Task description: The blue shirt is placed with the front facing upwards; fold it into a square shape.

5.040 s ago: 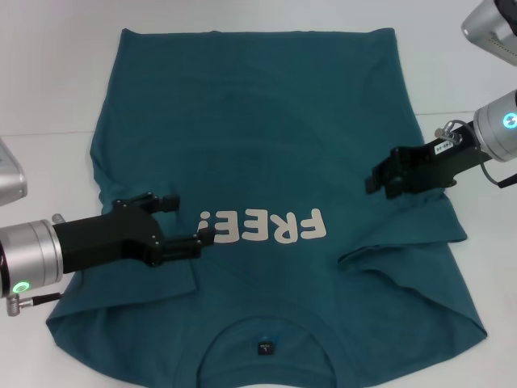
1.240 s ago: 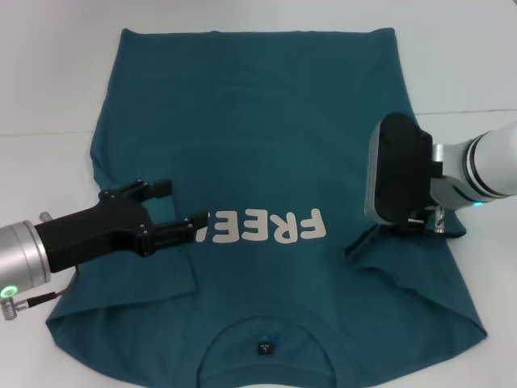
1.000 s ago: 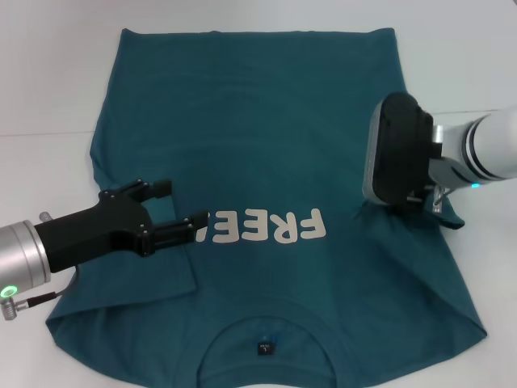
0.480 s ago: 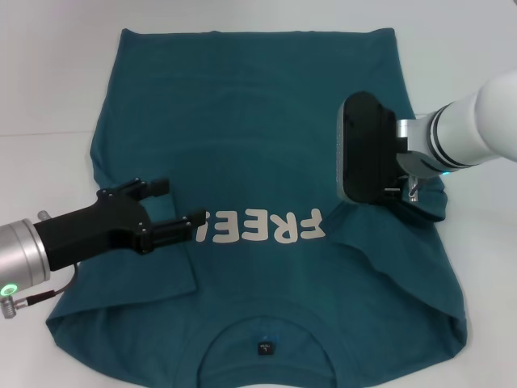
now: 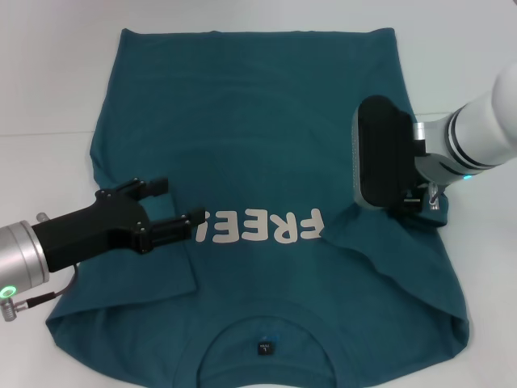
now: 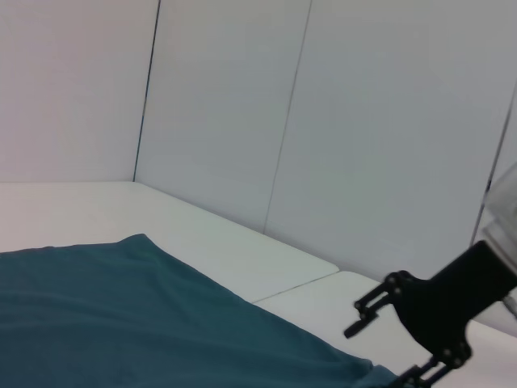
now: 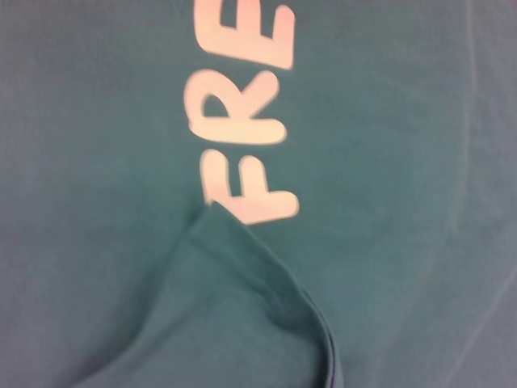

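**Right sleeve fold under way, left arm hovering**

So, the blue shirt [image 5: 266,162] lies flat on the white table [image 5: 48,81], front up, collar and neck label [image 5: 263,348] nearest the robot, hem at the far side. The "FREE!" lettering [image 5: 262,227] sits between the two grippers.

The right gripper [image 5: 420,202] is down at the shirt's right sleeve area, wrist turned so its camera housing faces in toward the chest. Fingers mostly hidden behind that housing, so can't tell if they pinch the cloth, though a bunched fold [image 5: 355,242] of fabric runs from just under the gripper toward the lettering. In the right wrist view that folded flap [image 7: 242,307] has its tip touching the first letter. Judgement: sleeve has been carried inward to square off the side.

The left gripper [image 5: 174,204] hangs above the shirt's left side, fingers spread wide w/ nothing between them, tips just beside the "!" of the print. Prob. placed there to wait for its own sleeve, which looks already tucked in under it, or to pin the cloth.

Around: bare table only, plain wall panels [image 6: 242,121] beyond in the left wrist view. Nothing blocks either arm; only risk is the two grippers meeting over the chest if both move inward.
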